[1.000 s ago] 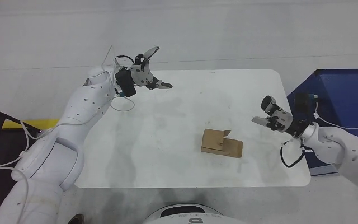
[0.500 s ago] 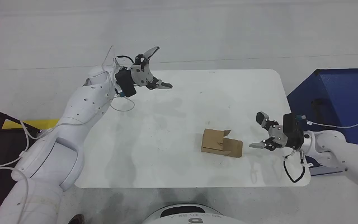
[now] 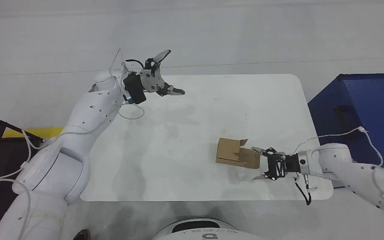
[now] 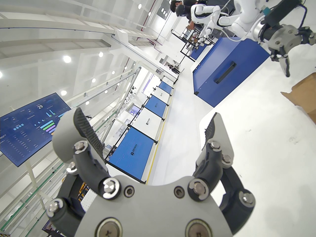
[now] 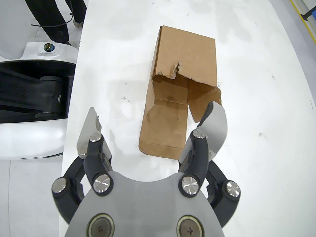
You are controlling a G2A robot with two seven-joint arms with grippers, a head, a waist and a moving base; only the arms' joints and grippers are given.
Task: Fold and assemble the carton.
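Observation:
A brown cardboard carton (image 3: 235, 153) lies opened into a box shape on the white table (image 3: 204, 120), right of centre; its open end with loose flaps (image 5: 167, 114) faces my right gripper. My right gripper (image 3: 260, 162) is low over the table just beside that flap end, open, with nothing between its fingers; in the right wrist view one fingertip (image 5: 212, 109) overlaps a small side flap. My left gripper (image 3: 167, 73) is held above the table's far left corner, open and empty. A corner of the carton (image 4: 302, 92) and the right gripper (image 4: 293, 50) appear in the left wrist view.
A blue cabinet (image 3: 348, 114) stands just off the table's right edge. The table's near edge (image 5: 74, 75) runs close beside the carton, with the robot base and a person's legs beyond it.
My right arm has swung from the table's right edge down and inward to the carton's flap end, turning its open gripper toward the carton. The left arm has kept still.

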